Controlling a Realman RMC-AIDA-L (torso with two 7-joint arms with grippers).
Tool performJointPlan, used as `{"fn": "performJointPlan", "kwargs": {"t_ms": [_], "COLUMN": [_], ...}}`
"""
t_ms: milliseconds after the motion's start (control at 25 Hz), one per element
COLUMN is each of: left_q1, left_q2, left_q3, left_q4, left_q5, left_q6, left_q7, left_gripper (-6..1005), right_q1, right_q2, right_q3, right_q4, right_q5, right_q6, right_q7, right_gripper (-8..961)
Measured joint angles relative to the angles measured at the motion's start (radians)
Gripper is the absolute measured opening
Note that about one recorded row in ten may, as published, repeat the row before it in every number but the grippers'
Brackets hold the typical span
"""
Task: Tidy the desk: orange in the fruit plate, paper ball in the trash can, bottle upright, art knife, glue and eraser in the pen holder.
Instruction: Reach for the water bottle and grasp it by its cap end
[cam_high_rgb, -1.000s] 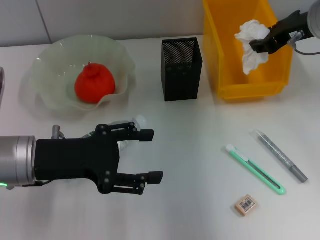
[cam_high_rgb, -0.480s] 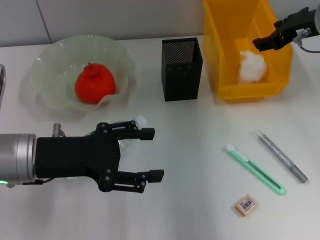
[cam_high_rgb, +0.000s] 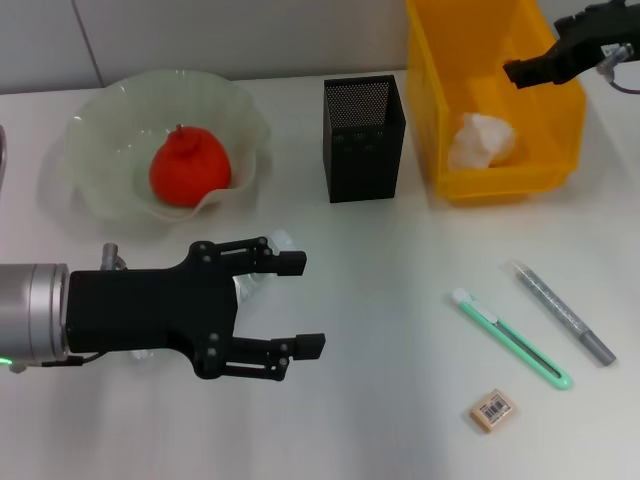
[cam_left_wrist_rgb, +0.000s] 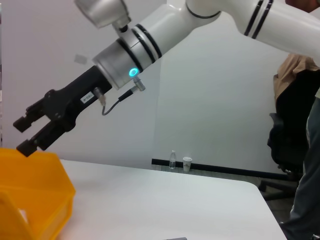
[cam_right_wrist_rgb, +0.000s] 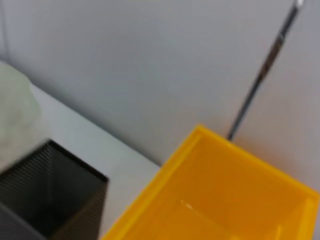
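Note:
The orange lies in the fruit plate. The paper ball lies inside the trash can. My right gripper is open and empty above the can's far right rim; it also shows in the left wrist view. My left gripper is open and hovers over the lying bottle, which is mostly hidden under it. The pen holder stands between plate and can. The green art knife, the grey glue pen and the eraser lie at the front right.
The trash can also shows in the left wrist view and the right wrist view, beside the pen holder. A wall runs behind the table. The table's front edge is close below the eraser.
The right gripper has let go of the paper ball, which dropped into the trash can, and has drawn up and back. The left gripper has barely moved.

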Motion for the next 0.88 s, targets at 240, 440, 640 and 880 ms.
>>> {"fn": "performJointPlan", "kwargs": {"t_ms": [240, 440, 640, 880], "left_q1": [-0.006, -0.013, -0.017, -0.022], "left_q2": [0.000, 0.000, -0.002, -0.003], "left_q3": [0.000, 0.000, 0.000, 0.000], "left_q4": [0.000, 0.002, 0.002, -0.004], "left_q5": [-0.002, -0.005, -0.005, -0.006], "left_q6": [-0.001, -0.001, -0.003, -0.012], "left_q7": [-0.002, -0.003, -0.005, -0.006], "left_gripper": [798, 796, 795, 794], "right_q1": [-0.114, -0.211, -0.254, -0.292], "right_q2": [0.000, 0.001, 0.002, 0.002], "right_q3": [0.014, 0.023, 0.049, 0.076], "right_q4": [-0.081, -0.109, -0.106, -0.062], "right_q5": [0.284, 0.539, 0.670, 0.835], "right_q6": [-0.001, -0.007, -0.143, -0.272], "right_q7": [-0.140, -0.301, -0.470, -0.605], "right_gripper": [827, 827, 827, 828]}}
